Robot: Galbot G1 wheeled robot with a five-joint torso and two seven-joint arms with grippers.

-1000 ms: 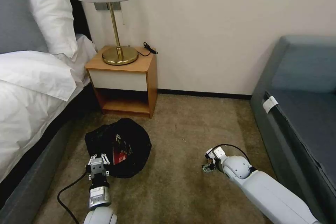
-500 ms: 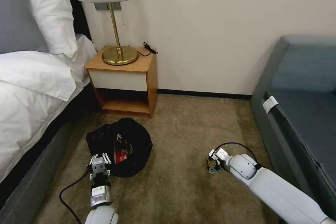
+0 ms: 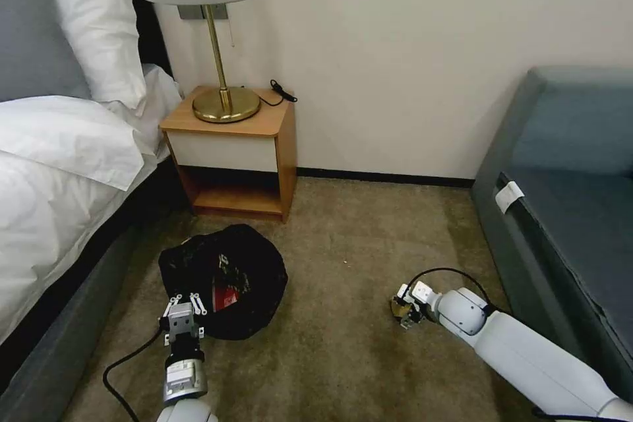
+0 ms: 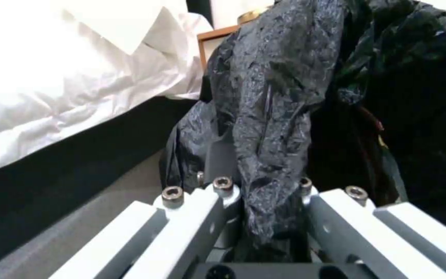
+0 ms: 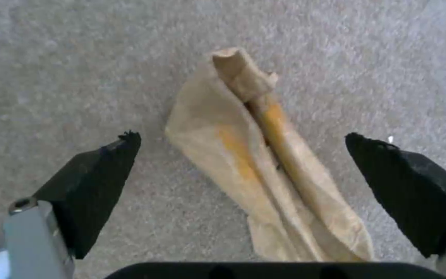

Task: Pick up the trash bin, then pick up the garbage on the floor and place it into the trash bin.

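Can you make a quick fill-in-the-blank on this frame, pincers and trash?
1. The left pincer is shut on the bin's black ____.
2. The right pincer is ____, its pads either side of the paper wad.
3. The paper wad lies on the ____.
4. The trash bin sits in front of the wooden ____.

Missing words: bag liner; open; carpet; nightstand

Right gripper [image 3: 400, 309] drew back, lowered over tan paper wad [image 5: 264, 162]; left gripper [image 3: 184, 301] retracted slightly.
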